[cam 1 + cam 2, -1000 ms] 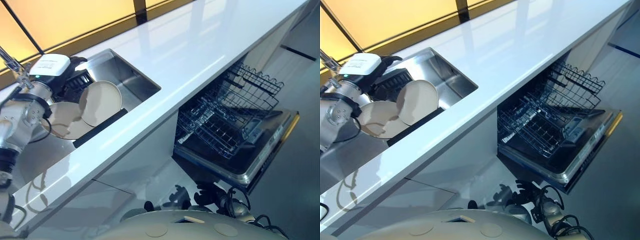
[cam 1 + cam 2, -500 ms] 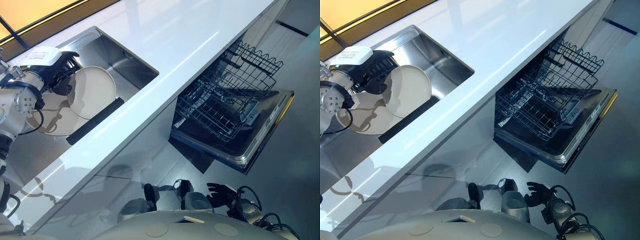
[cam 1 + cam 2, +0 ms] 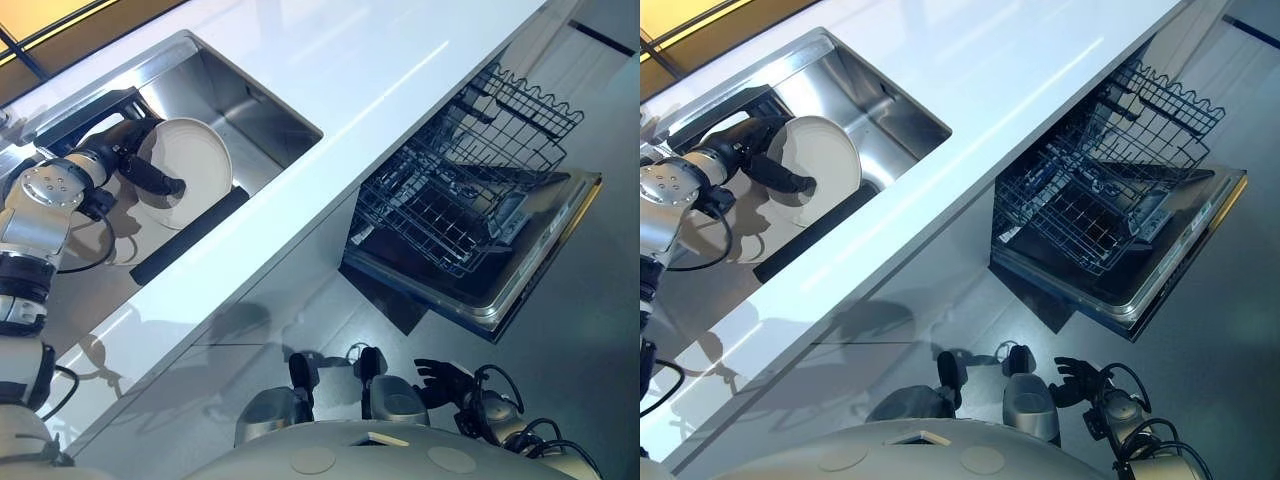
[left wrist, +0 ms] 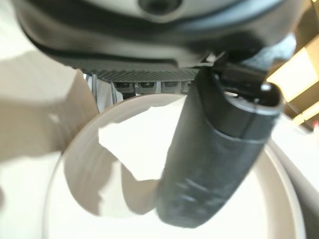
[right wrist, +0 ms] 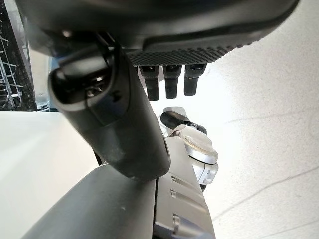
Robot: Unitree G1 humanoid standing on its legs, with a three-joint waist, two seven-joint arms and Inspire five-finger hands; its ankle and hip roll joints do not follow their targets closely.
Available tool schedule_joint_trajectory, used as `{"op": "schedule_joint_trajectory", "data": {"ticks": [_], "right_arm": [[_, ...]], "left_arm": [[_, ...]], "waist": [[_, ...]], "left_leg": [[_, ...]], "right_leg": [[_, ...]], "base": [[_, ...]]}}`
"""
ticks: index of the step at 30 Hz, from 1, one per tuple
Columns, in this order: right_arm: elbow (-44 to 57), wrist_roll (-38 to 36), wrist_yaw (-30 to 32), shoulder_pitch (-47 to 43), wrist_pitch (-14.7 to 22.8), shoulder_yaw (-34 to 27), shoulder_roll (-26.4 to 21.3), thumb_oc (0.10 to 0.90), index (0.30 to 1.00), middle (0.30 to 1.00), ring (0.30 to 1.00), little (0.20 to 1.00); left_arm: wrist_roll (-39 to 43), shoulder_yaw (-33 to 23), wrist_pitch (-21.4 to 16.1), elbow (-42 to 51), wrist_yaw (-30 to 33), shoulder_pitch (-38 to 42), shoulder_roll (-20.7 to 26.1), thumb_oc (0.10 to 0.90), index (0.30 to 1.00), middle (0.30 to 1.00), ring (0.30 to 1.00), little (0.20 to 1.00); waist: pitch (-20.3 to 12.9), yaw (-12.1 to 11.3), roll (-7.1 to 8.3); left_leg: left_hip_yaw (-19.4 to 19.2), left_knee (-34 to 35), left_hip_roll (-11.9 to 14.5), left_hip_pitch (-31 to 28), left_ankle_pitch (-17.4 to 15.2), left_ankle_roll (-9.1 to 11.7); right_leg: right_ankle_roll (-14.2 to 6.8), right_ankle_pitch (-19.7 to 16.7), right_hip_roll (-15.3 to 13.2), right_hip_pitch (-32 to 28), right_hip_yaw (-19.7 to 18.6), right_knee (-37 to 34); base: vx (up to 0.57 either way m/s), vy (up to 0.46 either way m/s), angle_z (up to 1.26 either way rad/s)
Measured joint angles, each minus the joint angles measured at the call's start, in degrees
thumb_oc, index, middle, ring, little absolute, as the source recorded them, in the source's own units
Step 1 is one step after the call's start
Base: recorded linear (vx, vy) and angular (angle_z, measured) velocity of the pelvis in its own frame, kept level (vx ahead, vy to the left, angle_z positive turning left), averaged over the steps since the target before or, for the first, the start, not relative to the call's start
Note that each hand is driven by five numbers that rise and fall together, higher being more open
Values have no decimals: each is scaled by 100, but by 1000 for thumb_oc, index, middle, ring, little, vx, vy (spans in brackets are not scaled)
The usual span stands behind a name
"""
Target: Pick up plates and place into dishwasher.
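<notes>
A round cream plate stands tilted on edge in the steel sink. My left hand is open around it: the thumb lies across the plate's face and the fingers reach behind its rim. A second cream plate lies lower in the sink, partly under my arm. The dishwasher is open at the right, its wire lower rack pulled out over the lowered door. My right hand hangs low near the floor, open and holding nothing.
A white countertop runs between the sink and the dishwasher. A black strip lies along the sink's near edge, and a dark rack sits at the sink's back. Grey floor lies beside the dishwasher door.
My left hand has turned and laid its thumb across the upright plate's face. The whole picture has shifted with the camera. The right hand stays low.
</notes>
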State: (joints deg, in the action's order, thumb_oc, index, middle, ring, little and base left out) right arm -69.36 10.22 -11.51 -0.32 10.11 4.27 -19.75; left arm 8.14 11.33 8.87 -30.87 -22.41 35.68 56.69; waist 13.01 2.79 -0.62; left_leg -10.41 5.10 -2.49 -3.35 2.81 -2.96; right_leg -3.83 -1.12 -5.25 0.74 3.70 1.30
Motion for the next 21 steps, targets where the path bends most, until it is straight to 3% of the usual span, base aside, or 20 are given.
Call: {"op": "schedule_joint_trajectory", "data": {"ticks": [15, 16, 17, 18, 19, 20, 21], "right_arm": [[-26, -4, 2, -30, -1, -125, -50, 800, 900, 900, 900, 900], [-28, -3, 2, -30, -1, -125, -50, 800, 900, 900, 900, 900], [-28, -3, 3, -31, 0, -124, -50, 800, 900, 900, 900, 900], [-27, -3, 3, -33, 0, -124, -50, 800, 900, 900, 900, 900], [-27, -2, 2, -35, 0, -124, -50, 800, 900, 900, 900, 900], [-28, -2, 2, -36, 0, -124, -50, 800, 900, 900, 900, 900], [-31, -2, 2, -35, 0, -124, -50, 800, 900, 900, 900, 900]], "left_arm": [[372, -100, -4, -23, -201, 0, 0, 800, 900, 900, 900, 900], [422, -100, -11, -48, -199, 0, 0, 402, 559, 559, 559, 502], [424, -101, -28, -59, -185, 0, 0, 339, 505, 505, 505, 439], [426, -101, -39, -65, -159, 0, 0, 355, 519, 519, 519, 455], [443, -100, -42, -69, -91, 0, 0, 287, 460, 460, 460, 387], [468, -100, -60, -71, 61, 0, -1, 111, 309, 309, 309, 211], [503, -100, -121, -73, 172, 0, -1, 100, 300, 300, 300, 200]], "waist": [[106, -17, -71], [106, -15, -71], [106, -14, -72], [106, -14, -73], [106, -12, -73], [107, -12, -73], [107, -15, -73]], "left_leg": [[67, 0, -12, 1, 2, -13], [66, 0, -13, 1, 2, -13], [66, 0, -16, 1, 2, -13], [66, 0, -17, 0, 3, -14], [66, 0, -19, 0, 3, -14], [66, 0, -19, 0, 5, -17], [67, 0, -20, 0, 6, -19]], "right_leg": [[0, 0, -12, -2, 28, 35], [0, 0, -13, -2, 28, 35], [0, 0, -15, -2, 27, 35], [0, 0, -17, -2, 27, 35], [0, 0, -19, -2, 26, 34], [0, 0, -20, -3, 27, 31], [0, 0, -20, -5, 28, 27]], "base": [[-14, 11, 2], [0, 0, 0], [0, 0, 0], [0, 0, 0], [0, 0, 0], [0, 0, 0], [0, 0, 0]]}}
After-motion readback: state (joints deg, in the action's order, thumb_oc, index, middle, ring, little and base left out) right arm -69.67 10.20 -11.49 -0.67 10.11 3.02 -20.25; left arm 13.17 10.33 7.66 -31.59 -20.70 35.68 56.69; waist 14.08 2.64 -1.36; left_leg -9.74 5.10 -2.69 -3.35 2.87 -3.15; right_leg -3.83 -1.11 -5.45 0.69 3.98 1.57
